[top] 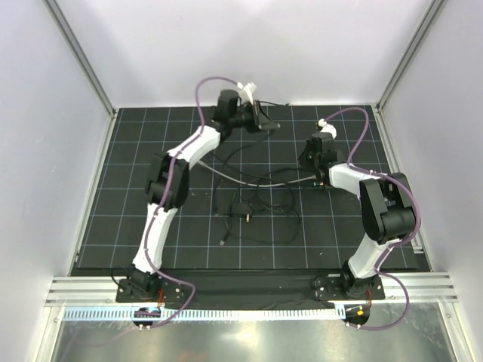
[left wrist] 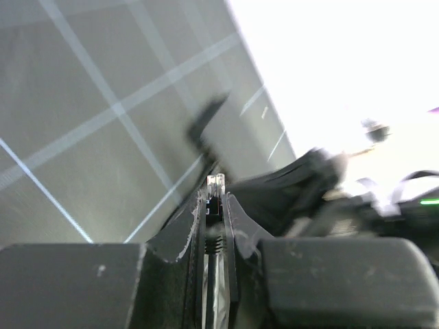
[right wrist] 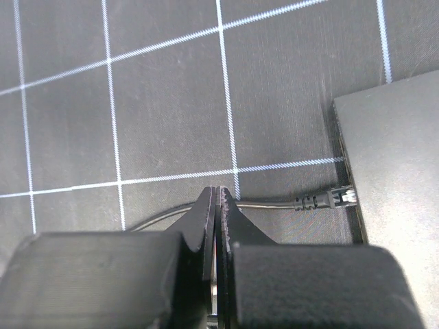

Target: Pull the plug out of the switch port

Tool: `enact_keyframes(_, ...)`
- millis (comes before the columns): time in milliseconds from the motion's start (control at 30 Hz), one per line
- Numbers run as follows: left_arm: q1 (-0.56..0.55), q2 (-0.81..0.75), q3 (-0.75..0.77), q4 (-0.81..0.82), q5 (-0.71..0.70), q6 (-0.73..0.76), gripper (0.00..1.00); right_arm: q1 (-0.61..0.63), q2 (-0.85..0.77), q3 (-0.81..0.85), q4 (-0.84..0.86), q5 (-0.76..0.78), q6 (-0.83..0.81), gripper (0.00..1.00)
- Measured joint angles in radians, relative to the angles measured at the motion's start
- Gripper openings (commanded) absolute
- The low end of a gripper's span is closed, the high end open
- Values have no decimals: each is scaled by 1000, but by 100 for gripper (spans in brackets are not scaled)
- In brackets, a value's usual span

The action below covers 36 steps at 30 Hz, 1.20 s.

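In the left wrist view my left gripper (left wrist: 216,199) is shut on a plug (left wrist: 215,184) with a clear tip and a ribbed black boot. The tip pokes out past the fingertips, free in the air above the mat. From above, this gripper (top: 266,121) hangs near the mat's far edge. My right gripper (right wrist: 217,192) is shut with nothing between its fingers, just over a thin black cable (right wrist: 274,203). That cable ends in a second plug (right wrist: 339,198) seated in a switch port on the edge of the flat black box (right wrist: 394,164) to the right. From above, the right gripper (top: 313,160) sits right of centre.
Loose thin black cables (top: 256,200) tangle in the middle of the gridded mat, around a small black block (top: 238,210). A loose cable end (top: 224,243) lies nearer the arms. White walls and metal posts close in the mat on three sides.
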Motion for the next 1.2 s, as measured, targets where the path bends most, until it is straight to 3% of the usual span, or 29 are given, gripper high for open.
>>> enact_keyframes(233, 62, -248, -40, 171, -114, 45, 0, -6, -22, -72, 104, -2, -11, 3)
enact_keyframes(433, 122, -235, 269, 119, -146, 110, 0, -22, -67, -119, 151, -16, -19, 3)
enact_keyframes(567, 166, -277, 291, 110, -153, 131, 0, -29, -85, -129, 193, -37, -19, 3)
enact_keyframes(767, 198, -404, 189, -68, -264, 235, 0, -29, -85, -130, 215, -52, -18, 3)
enact_keyframes(933, 201, -627, 15, -370, -576, 292, 0, -34, -85, -130, 212, -53, -15, 3)
enact_keyframes(1100, 374, -811, -225, -487, -642, 163, 0, -35, -85, -130, 213, -67, 1, 3)
enact_keyframes(1200, 496, -812, -351, -494, -619, 107, 0, -35, -85, -130, 216, -73, 10, 3)
